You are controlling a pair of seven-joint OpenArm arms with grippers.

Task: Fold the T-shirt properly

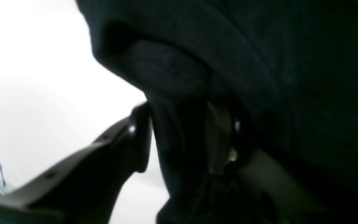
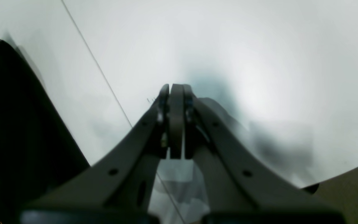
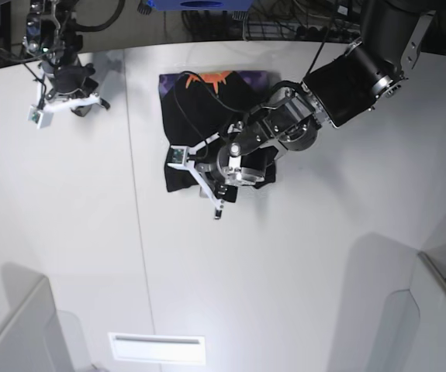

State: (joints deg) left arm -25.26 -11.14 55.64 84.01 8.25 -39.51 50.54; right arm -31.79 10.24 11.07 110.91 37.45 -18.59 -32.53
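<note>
Folded compactly, soft black T-shirt (image 3: 195, 116), wrinkled; left gripper (image 1: 179, 137) apparently parted.

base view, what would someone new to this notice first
The black T-shirt, with orange and purple print along its far edge, stands out against the pale table. Over its near part reaches the left arm, its hand open above the cloth. The right arm hangs apart at the far left of the view.
</note>
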